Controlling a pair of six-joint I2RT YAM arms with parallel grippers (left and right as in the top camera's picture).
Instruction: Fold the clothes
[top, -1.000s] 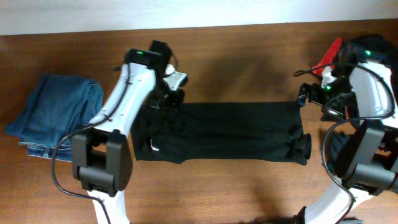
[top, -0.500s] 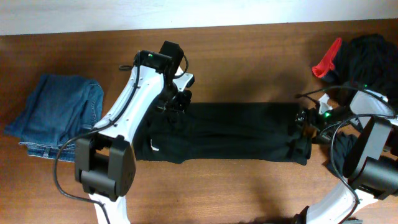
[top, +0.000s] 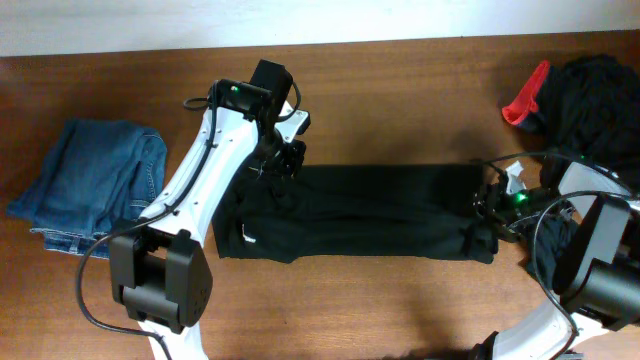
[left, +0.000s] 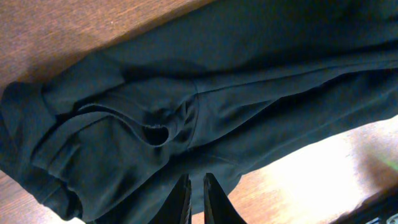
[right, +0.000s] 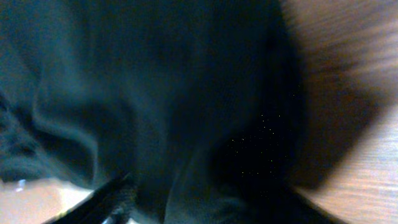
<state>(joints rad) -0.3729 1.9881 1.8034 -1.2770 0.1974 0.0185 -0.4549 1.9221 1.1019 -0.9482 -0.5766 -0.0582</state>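
Jeans: blue denim jeans (top: 95, 185) lie folded at the far left of the wooden surface (top: 400, 100), apart from the black cloth.
Left end effector: the left end effector (left: 194, 190) is closed, its fingers nearly touching, well above the upper left corner of the garment; I cannot tell whether any fabric is pinched.
Black garment: the black garment (top: 370, 210) lies as a long folded band across the middle of the surface, wrinkled at its left end, with a small white tag (top: 247, 238) near the lower left edge.
Right end effector: the right end effector (top: 492, 203) sits at the garment's right end, down against the bunched fabric; the wrist view is blurred, but the end effector is open; I cannot tell if it is closing.
Far right corner: a black pile (top: 595, 95) with a red item (top: 525, 95) beside it.
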